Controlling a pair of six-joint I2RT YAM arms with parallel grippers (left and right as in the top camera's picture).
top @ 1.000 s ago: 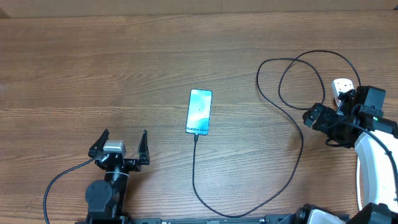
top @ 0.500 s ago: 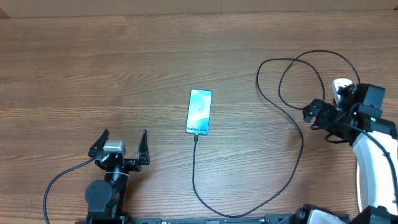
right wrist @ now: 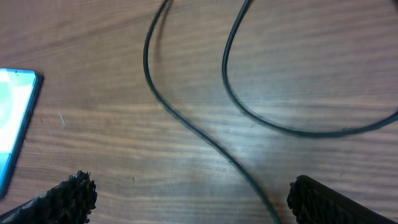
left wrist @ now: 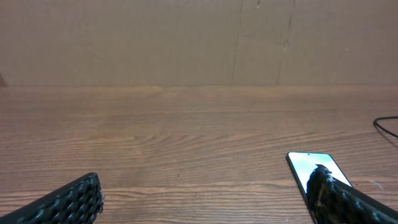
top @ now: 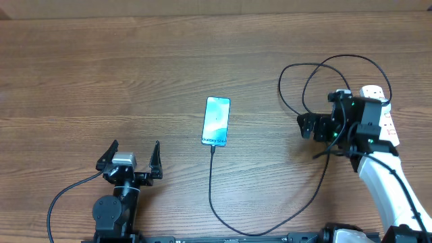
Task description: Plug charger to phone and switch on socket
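The phone [top: 216, 121] lies screen-up mid-table, lit blue-teal; it also shows in the left wrist view as the phone [left wrist: 303, 165] and at the left edge of the right wrist view as the phone [right wrist: 12, 121]. The black charger cable [top: 210, 182] meets the phone's near end, sweeps right and loops [right wrist: 186, 121] by the socket. The white socket [top: 375, 90] sits at far right, partly hidden behind my right arm. My right gripper [top: 305, 126] hangs open over the cable loops, left of the socket. My left gripper [top: 132, 156] rests open near the front edge, left of the phone.
The wooden table [top: 101, 67] runs to a brown cardboard wall [left wrist: 186, 37] at the back. A thin black lead [top: 64, 196] trails from the left gripper at the front edge.
My right arm has swung left, off the socket and out over the cable loops. Left arm, phone and cable have not moved.
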